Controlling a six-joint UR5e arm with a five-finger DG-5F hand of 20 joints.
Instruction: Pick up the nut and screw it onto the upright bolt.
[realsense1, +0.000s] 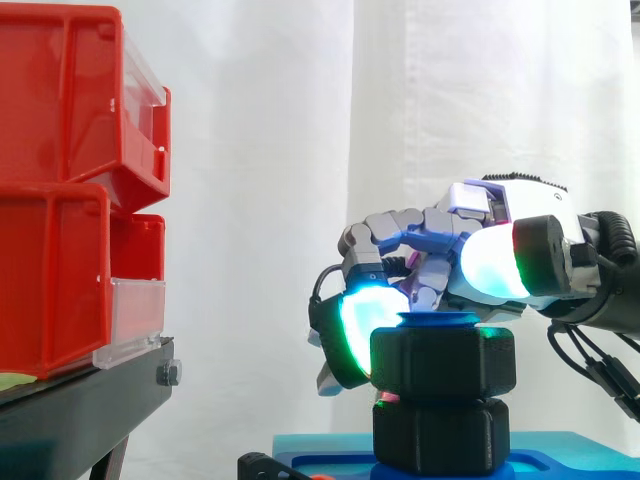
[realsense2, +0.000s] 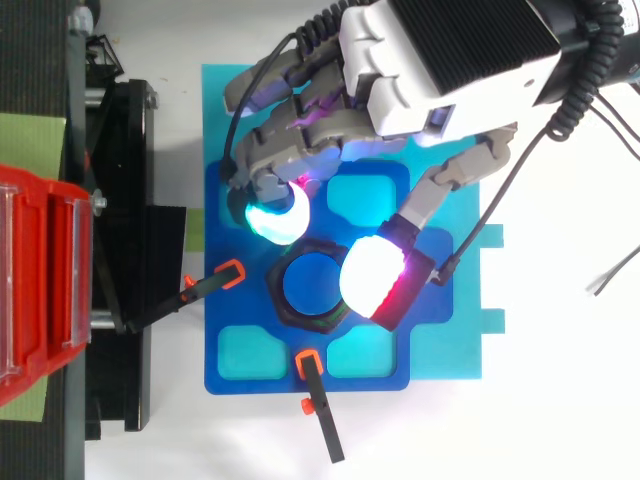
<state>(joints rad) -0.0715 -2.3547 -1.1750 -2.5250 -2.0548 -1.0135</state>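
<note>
While hovering at the black nut atop the blue bolt with the hand, seemingly threading it; next, twist down squarely.

Bright, even light washes the white curtain nearly blank. The hand's glowing pads flare white at their centres, and shadows on the table are faint.

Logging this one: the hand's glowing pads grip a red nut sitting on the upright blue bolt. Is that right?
Not quite: the nut is black, not red, as the top view shows. Nor do the hand's glowing pads grip it where it sits on the upright blue bolt.
</note>
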